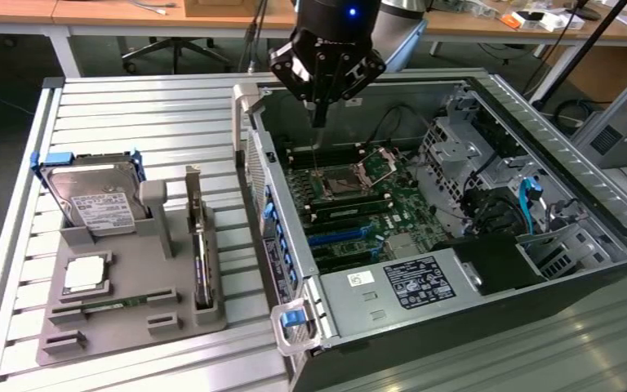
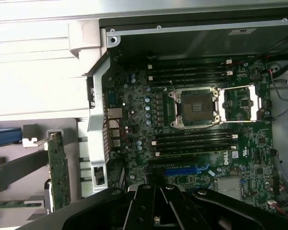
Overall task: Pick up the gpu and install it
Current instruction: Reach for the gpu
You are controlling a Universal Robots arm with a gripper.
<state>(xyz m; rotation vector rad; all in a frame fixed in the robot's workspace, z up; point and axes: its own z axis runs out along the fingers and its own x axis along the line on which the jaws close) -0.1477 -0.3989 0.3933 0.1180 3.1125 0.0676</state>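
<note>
A ribbed grey metal table (image 1: 128,106) carries an open black computer case (image 1: 433,359) and a grey parts holder (image 1: 117,331). My black gripper (image 1: 317,114) hangs over the case, pinched closed and empty. The flat green gpu (image 1: 198,245) stands edge-on in the holder. I judge it stiff, light and fragile, best gripped along its upper edge.

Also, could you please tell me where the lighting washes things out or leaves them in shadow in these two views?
Exterior view: the light is even, a blue lamp glows above the hand, and the black box inside the computer case reads as a dark patch. Wrist view: the slatted table is washed almost white, while the hand is a dark shape.
</note>
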